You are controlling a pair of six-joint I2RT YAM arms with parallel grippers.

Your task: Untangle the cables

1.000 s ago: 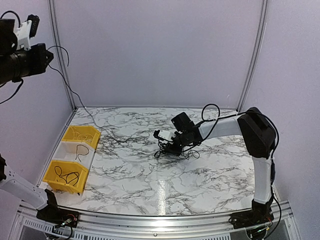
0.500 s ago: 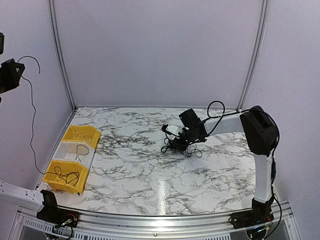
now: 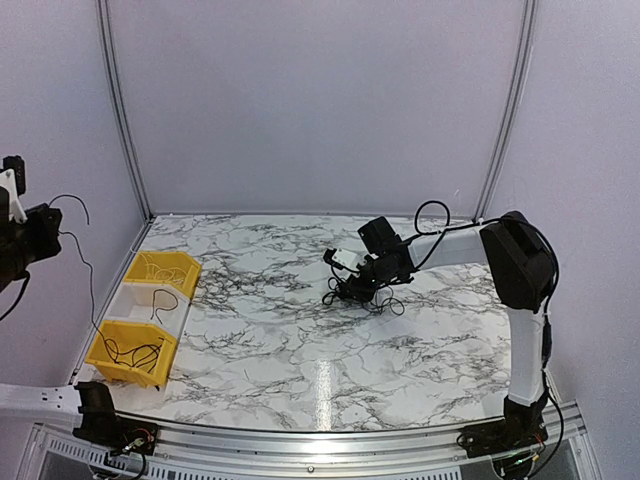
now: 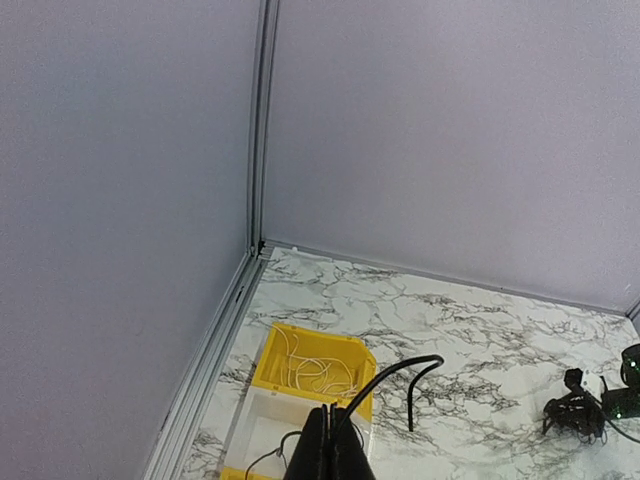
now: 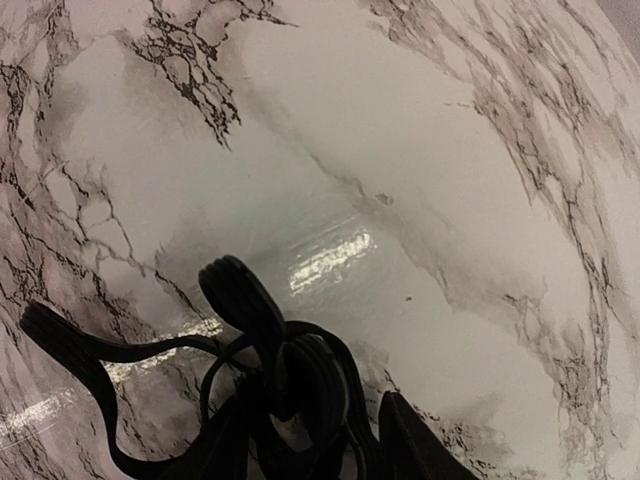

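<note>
Left gripper, pinched shut on one freed cable, dangles it into the near yellow bin. The bunch of cables lies in the middle of the table under the right gripper, whose grip I cannot tell. I judge that releasing too high could leave the limp cable draped over the rim; against half a second ago, my left gripper is lower and the right unmoved.
</note>
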